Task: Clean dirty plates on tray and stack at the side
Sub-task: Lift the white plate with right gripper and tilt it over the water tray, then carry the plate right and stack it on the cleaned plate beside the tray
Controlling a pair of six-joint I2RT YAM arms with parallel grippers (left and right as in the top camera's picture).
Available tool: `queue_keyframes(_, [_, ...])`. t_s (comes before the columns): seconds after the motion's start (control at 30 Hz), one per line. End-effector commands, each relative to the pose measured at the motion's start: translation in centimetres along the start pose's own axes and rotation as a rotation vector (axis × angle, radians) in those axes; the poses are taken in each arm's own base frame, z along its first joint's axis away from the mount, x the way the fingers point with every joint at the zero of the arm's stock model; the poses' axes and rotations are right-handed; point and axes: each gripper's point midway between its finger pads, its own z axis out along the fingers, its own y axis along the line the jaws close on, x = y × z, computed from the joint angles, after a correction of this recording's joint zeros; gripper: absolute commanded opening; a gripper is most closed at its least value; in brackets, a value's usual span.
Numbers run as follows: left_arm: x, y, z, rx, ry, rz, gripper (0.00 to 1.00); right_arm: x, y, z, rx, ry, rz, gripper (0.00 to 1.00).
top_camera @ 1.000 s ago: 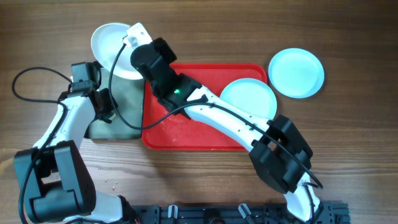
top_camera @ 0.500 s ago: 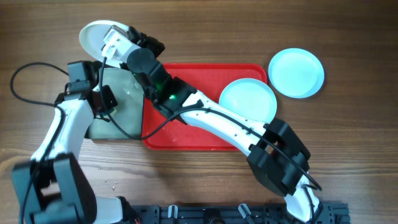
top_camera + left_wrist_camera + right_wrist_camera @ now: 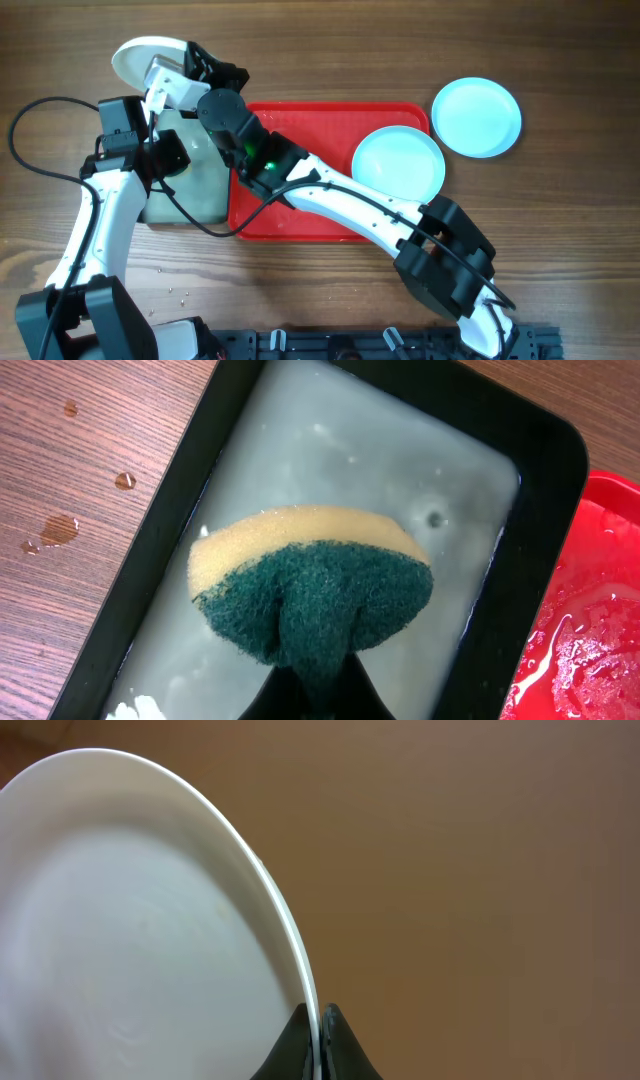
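My right gripper [image 3: 178, 62] is shut on the rim of the white plate [image 3: 145, 55] and holds it tilted above the table's far left; the plate fills the left of the right wrist view [image 3: 140, 920]. My left gripper [image 3: 150, 140] is shut on a yellow and green sponge [image 3: 310, 585] over the soapy black-rimmed tray [image 3: 150, 575]. One aqua plate [image 3: 398, 162] lies on the red tray [image 3: 300, 215]. The other aqua plate [image 3: 477, 116] lies on the table at the far right.
The black-rimmed tray [image 3: 205, 195] of soapy water sits just left of the red tray. Water drops [image 3: 60, 530] lie on the wood beside it. A black cable [image 3: 40, 110] loops at the left. The red tray is wet [image 3: 590, 650].
My right gripper has carried the white plate further left and up, tilting it more on edge. My left arm has shifted slightly up with the sponge.
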Motion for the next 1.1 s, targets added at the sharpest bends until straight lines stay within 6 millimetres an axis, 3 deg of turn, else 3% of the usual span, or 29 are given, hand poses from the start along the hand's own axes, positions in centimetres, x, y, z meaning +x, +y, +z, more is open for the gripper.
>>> queue_keyframes(0.0, [-0.2, -0.2, -0.4, 0.017, -0.012, 0.012, 0.04, 0.9, 0.8, 0.3, -0.038, 0.044, 0.227, 0.04])
queue_keyframes(0.13, [-0.4, -0.2, -0.4, 0.019, -0.019, 0.012, 0.04, 8.4, 2.6, 0.8, -0.070, 0.302, 0.614, 0.04])
queue_keyframes(0.2, [-0.4, -0.2, -0.4, 0.019, -0.019, 0.012, 0.04, 10.9, 3.0, 0.9, -0.094, 0.382, 0.721, 0.04])
queue_keyframes(0.43, [-0.5, -0.2, -0.4, 0.020, -0.023, 0.012, 0.04, 15.1, 4.1, 1.0, -0.259, 0.536, 1.080, 0.04])
queue_keyframes(0.57, [-0.4, -0.3, -0.3, 0.022, -0.019, 0.012, 0.04, 16.8, 4.3, 0.5, -0.381, 0.595, 1.112, 0.04])
queue_keyframes(0.73, [-0.4, -0.3, -0.3, 0.022, -0.018, 0.012, 0.04, 19.5, 2.6, 0.2, -0.429, 0.650, 1.161, 0.04])
queue_keyframes(0.8, [-0.4, -0.3, -0.3, 0.022, -0.018, 0.012, 0.04, 21.1, 0.8, -0.4, -0.454, 0.686, 1.207, 0.04])
queue_keyframes(0.9, [-0.4, -0.3, -0.2, 0.022, -0.018, 0.012, 0.12, 25.4, -1.8, -1.8, -0.392, 0.807, 1.235, 0.04])
queue_keyframes(1.07, [-0.4, -0.3, -0.2, 0.022, -0.018, 0.012, 0.04, 33.9, -6.1, -5.4, -0.260, 1.030, 1.307, 0.04])
